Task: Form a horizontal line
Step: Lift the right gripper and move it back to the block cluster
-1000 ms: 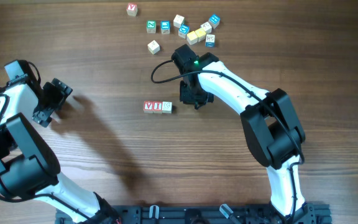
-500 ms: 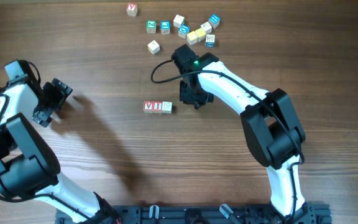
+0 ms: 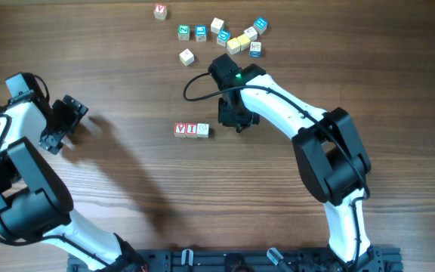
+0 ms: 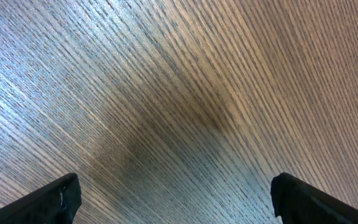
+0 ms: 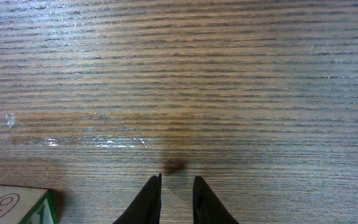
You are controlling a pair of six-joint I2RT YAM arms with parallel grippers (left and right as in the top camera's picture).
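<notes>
A short row of three lettered blocks (image 3: 191, 130) lies on the wooden table (image 3: 127, 189) left of centre: two red ones and a pale green-edged one at the right end. That end block shows in the right wrist view (image 5: 14, 208), marked with a 9. My right gripper (image 3: 238, 122) hovers just right of the row, apart from it. Its fingers (image 5: 176, 190) are nearly together with nothing between them. My left gripper (image 3: 63, 125) is far left, wide open and empty over bare wood (image 4: 179, 199).
Several loose blocks lie in a cluster (image 3: 232, 38) at the back, blue, white and yellow. A lone white block (image 3: 186, 57) sits nearer and a red-lettered one (image 3: 160, 11) lies at the far edge. The right arm's black cable (image 3: 195, 87) loops beside it.
</notes>
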